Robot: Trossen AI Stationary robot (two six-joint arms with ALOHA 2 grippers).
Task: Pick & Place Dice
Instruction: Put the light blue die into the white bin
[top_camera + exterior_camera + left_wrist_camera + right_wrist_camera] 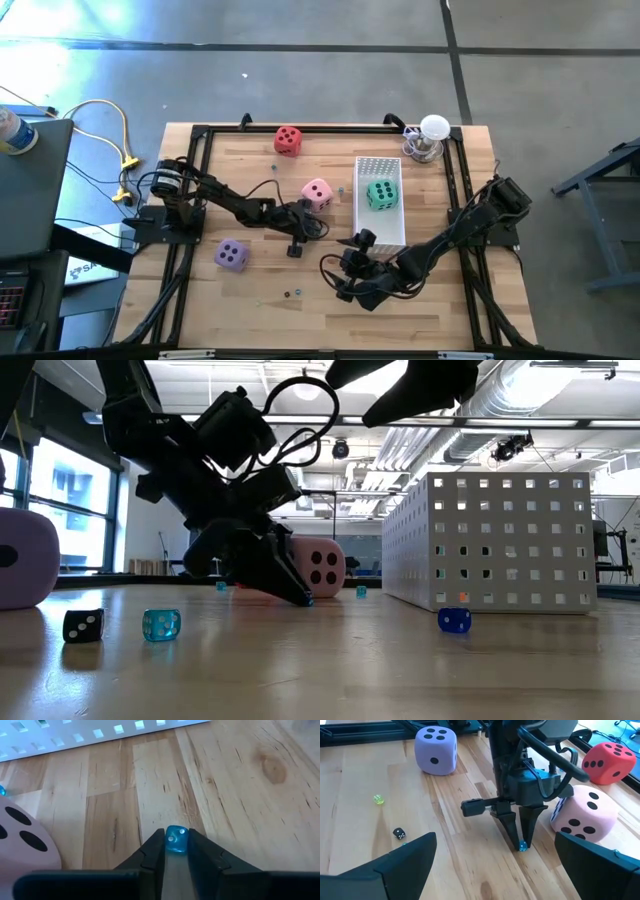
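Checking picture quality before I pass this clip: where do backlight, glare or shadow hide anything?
Low view: bright windows and ceiling lights leave the left gripper a dark silhouette before the soft pink die. High view: glare on the floor only; the wooden table and open right gripper are evenly lit. Left wrist view: even light, the tiny translucent blue die plainly gripped.

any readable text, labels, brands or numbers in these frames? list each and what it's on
No text in any view reads.
White paper at the table's left edge, high view: dark print, too small to read.
Bottle on the dark side surface: label too blurred to read.
Dice carry pips only, no numerals: pink die, purple die, red die, green die.
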